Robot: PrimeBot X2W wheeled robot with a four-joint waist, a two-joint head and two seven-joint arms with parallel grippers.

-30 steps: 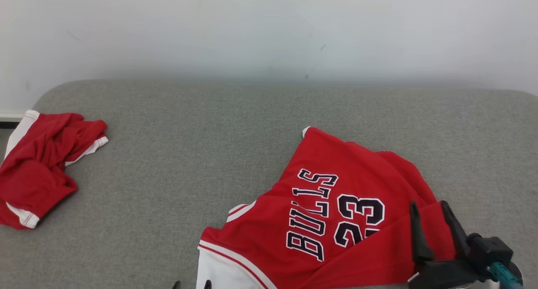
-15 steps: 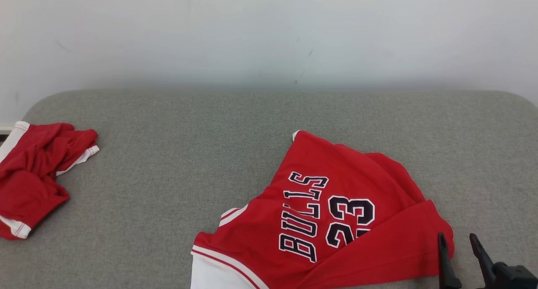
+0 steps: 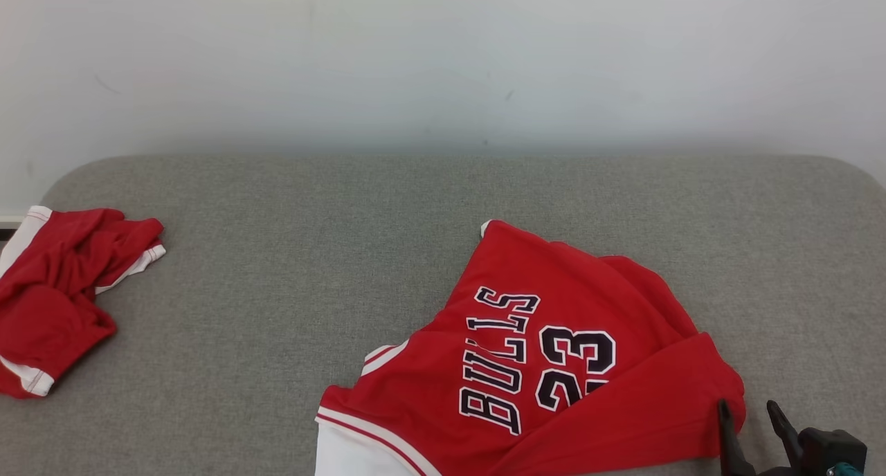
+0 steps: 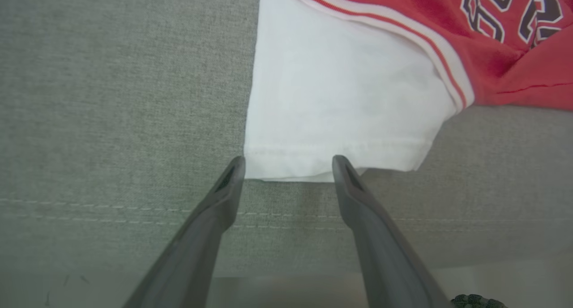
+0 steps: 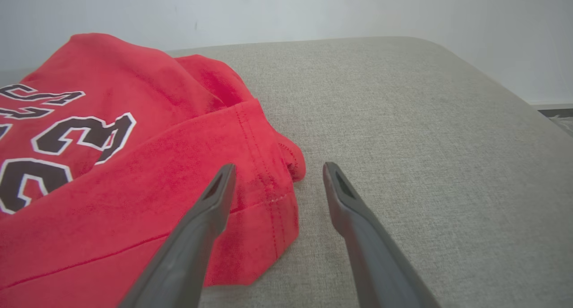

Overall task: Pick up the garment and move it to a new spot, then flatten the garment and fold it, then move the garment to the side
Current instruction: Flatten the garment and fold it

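Grey cushion (image 3: 346,254) under everything, and the red jersey (image 3: 554,365) lies on its near right part, rumpled, one flap lapping the number. Flattening, I reckon. My left gripper (image 4: 288,162) gapes at the white hem (image 4: 340,147) by the cushion's near edge, my right gripper (image 5: 278,166) wide at the red corner (image 5: 268,218). Next: pinch both, pull apart.

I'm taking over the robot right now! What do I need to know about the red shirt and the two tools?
The jersey lies rumpled on the grey pad, centre-right, one flap folded over.
The left tool is open, empty, tips at its white sleeve hem.
The right tool is open, empty, beside its red corner.
A second red garment sits bunched far left.
Done: tools lowered to the jersey's edges. Left: flatten, fold, move aside.
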